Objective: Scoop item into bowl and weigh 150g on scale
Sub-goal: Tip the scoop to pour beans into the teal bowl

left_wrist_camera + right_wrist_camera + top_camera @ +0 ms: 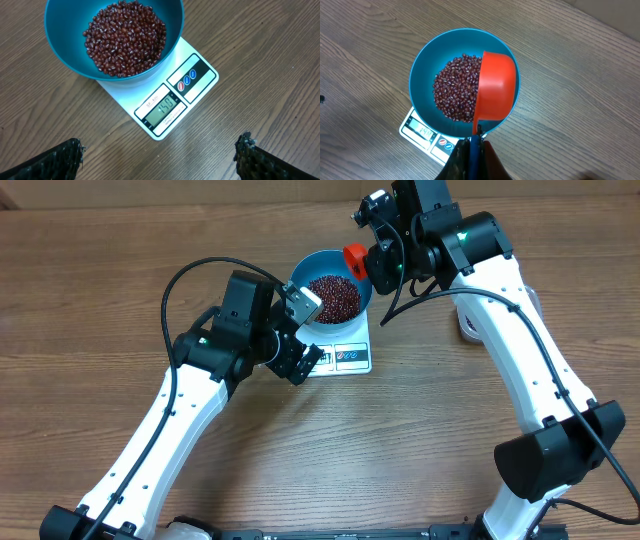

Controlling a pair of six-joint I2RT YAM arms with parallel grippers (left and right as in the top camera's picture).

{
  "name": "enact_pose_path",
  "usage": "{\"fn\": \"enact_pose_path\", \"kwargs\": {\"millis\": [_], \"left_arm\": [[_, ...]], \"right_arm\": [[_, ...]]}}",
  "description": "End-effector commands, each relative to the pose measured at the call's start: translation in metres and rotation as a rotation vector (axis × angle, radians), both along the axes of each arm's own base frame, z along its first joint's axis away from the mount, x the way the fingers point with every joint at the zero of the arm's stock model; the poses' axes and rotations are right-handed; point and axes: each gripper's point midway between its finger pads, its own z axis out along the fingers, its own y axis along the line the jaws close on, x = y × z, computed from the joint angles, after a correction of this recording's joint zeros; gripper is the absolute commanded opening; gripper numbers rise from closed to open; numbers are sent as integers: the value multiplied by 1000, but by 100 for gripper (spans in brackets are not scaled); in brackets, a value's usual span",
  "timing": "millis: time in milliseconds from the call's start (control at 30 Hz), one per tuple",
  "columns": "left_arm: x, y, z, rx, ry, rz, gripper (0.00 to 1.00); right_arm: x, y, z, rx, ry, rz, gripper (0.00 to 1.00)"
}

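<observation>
Holding the orange scoop [495, 87] steady is your main concern now. Your right gripper [474, 145] has its jaws clamped on the scoop's handle, and the cup hangs over the far right side of the blue bowl [60, 40], above the beans [127, 37]. The right wrist view shows only the cup's smooth outside, so you cannot tell whether it holds any beans.

The bowl sits on the far part of the white scale [172, 97], which rests on the bench [260, 75]. The display [161, 107] on the scale's near edge seems to show the target weight, though the digits are small. Judging by that, the pouring is likely finished, so do not tip in more.

Read the display through the left wrist view before you decide. If it is short, add a few beans at a time with small tilts. Then lift the scoop straight up and away to the right without touching the rim, since any press on the bowl would upset the reading.

Your left gripper [160, 150] hovers by the scale's near left edge with its jaws wide apart, holding nothing. Leave it clear of the scale.
</observation>
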Motion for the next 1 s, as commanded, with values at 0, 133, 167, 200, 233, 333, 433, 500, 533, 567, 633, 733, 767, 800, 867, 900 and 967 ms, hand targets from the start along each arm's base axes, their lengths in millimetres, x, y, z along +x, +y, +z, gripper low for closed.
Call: {"fn": "enact_pose_path", "kwargs": {"millis": [0, 133, 167, 200, 233, 333, 433, 500, 533, 567, 633, 733, 767, 800, 867, 900, 967], "left_arm": [[5, -1, 9, -3, -26, 0, 99], [5, -1, 9, -3, -26, 0, 99], [5, -1, 9, -3, -26, 0, 99], [5, -1, 9, -3, -26, 0, 100], [5, -1, 9, -3, -26, 0, 100], [5, -1, 9, -3, -26, 0, 100], [5, -1, 9, -3, -26, 0, 99], [5, -1, 9, -3, -26, 0, 99], [5, -1, 9, -3, -26, 0, 100], [5, -1, 9, -3, -26, 0, 100], [5, -1, 9, -3, -26, 0, 99], [5, -1, 9, -3, -26, 0, 99], [5, -1, 9, -3, -26, 0, 100], [5, -1, 9, -3, -26, 0, 100], [5, -1, 9, -3, -26, 0, 100], [5, -1, 9, -3, -26, 0, 99], [5, -1, 9, -3, -26, 0, 100]], "right_arm": [[0, -1, 28, 17, -70, 3, 4], [0, -1, 28, 17, -71, 3, 4], [0, -1, 28, 17, -71, 3, 4], [0, -1, 28, 17, -70, 3, 4], [0, -1, 28, 17, -70, 3, 4], [0, -1, 28, 17, -70, 2, 4], [0, -1, 28, 17, -70, 3, 4], [0, -1, 28, 17, -70, 3, 4], [0, -1, 28, 17, -71, 3, 4], [0, -1, 28, 17, -71, 3, 4], [0, -1, 28, 17, -70, 3, 4], [0, -1, 28, 19, -69, 3, 4], [-1, 1, 28, 29, -65, 5, 4], [-2, 2, 28, 44, -59, 6, 4], [-2, 3, 30, 90, -39, 4, 4], [-3, 4, 31, 112, -30, 12, 4], [-4, 2, 34, 173, -6, 28, 4]]}}
